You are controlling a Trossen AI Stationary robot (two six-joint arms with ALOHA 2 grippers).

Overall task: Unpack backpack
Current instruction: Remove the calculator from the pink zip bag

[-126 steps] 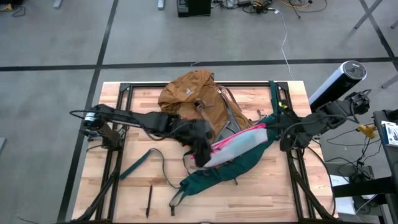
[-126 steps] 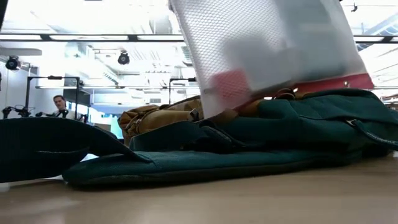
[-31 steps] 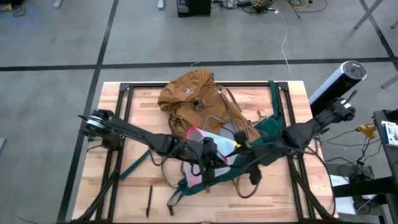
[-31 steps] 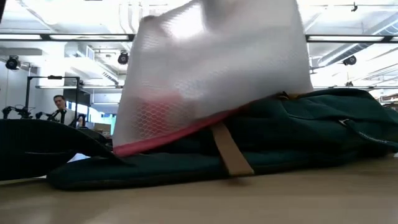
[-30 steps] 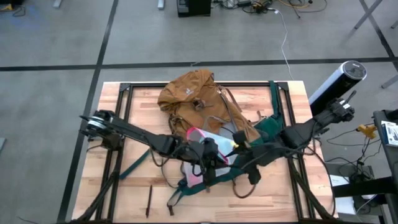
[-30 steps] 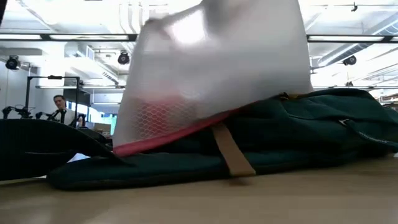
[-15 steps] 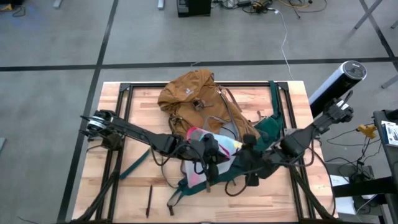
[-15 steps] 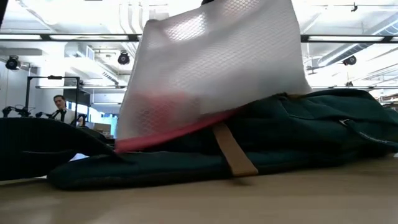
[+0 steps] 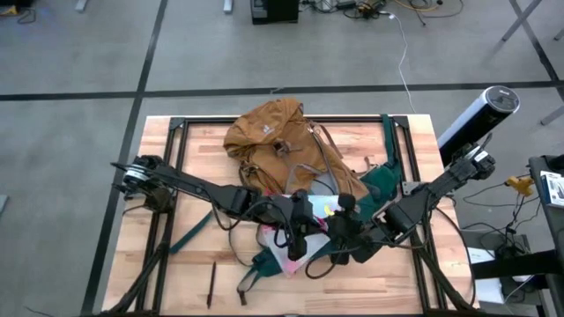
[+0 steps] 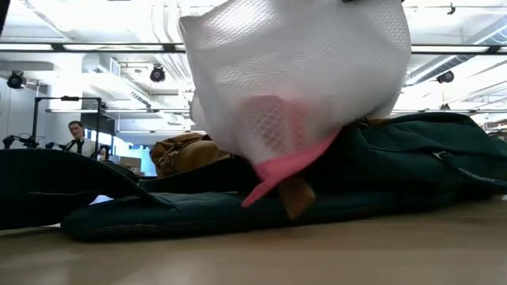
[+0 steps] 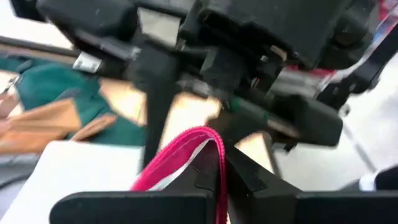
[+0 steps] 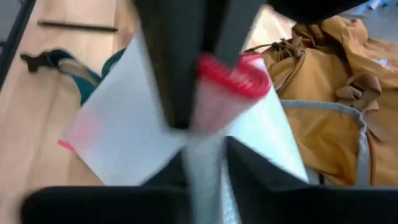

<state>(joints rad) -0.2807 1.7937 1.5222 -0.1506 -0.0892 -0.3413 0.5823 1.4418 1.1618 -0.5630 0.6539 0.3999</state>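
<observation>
Now, scene: both arms are meeting over the middle of the wooden table (image 9: 189, 154), above the near part of the backpack.
Backpack (image 9: 269, 132): it is lying flat across the table's middle, its mustard-tan body pointing toward the far edge and its dark green back panel (image 10: 396, 170) and straps spreading toward the near edge.
Pouch (image 10: 293, 87): a clear mesh pouch with a pink edge is hanging in the air just above the green panel, its pink corner drooping down.
Left gripper (image 9: 296, 236): it is reaching in from the left side, its fingers (image 11: 205, 180) clenching the pink edge of the pouch.
Right gripper (image 9: 339, 231): it is coming in from the right, just beside the left gripper, its fingers (image 12: 180, 74) closing around the pouch's mesh near its pink rim.
Strap end (image 9: 211, 283): a thin dark piece is lying on the wood near the front edge, apart from the pack.
Room: a person (image 10: 77, 133) is sitting far behind the table.
</observation>
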